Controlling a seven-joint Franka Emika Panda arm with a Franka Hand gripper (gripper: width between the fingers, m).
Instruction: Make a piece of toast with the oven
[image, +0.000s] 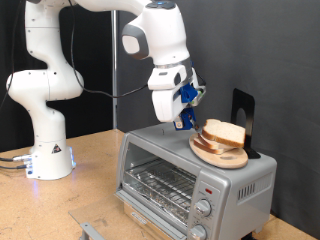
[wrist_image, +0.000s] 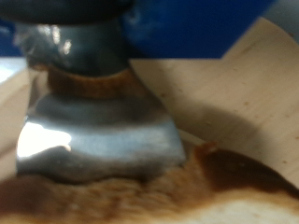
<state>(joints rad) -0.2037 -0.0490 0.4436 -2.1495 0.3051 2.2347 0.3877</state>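
Several slices of toast (image: 224, 132) lie stacked on a round wooden plate (image: 222, 157) on top of the silver oven (image: 165, 150). My gripper (image: 184, 122) hangs just beside the stack, on the exterior view's left of it, at about the height of the top slice. In the wrist view a metal finger (wrist_image: 93, 140) fills the middle, with brown bread crust (wrist_image: 140, 201) right against its tip and the pale wooden plate (wrist_image: 252, 103) behind. The picture does not show a slice between the fingers. The oven's wire rack (image: 160, 182) shows in its front.
A black upright stand (image: 243, 112) rises behind the plate on the oven top. The oven's knobs (image: 203, 208) and red light are at its front right. The arm's white base (image: 48, 150) stands on the wooden table at the exterior view's left.
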